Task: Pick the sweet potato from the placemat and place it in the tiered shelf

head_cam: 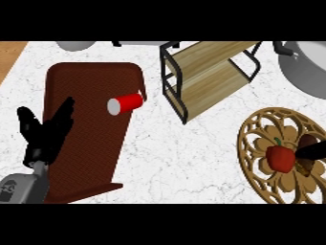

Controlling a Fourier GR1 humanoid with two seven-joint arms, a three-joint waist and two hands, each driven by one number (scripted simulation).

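Here, one cup, one pepper, two hands.

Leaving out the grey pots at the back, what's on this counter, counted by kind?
Mats: 2 (brown mat, round mat)
Food: 2 (pepper, sweet potato)
Cups: 1 (cup)
Shelves: 1 (shelf)
Total: 6

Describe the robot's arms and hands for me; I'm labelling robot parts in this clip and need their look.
The left forearm is a rounded grey shell with a dark circular marking on its side, ending in a black wrist. The left robot hand is black all over, with slim fingers. Of the right robot hand, only slim black fingers show at the view's right edge. No cables or sleeves are visible.
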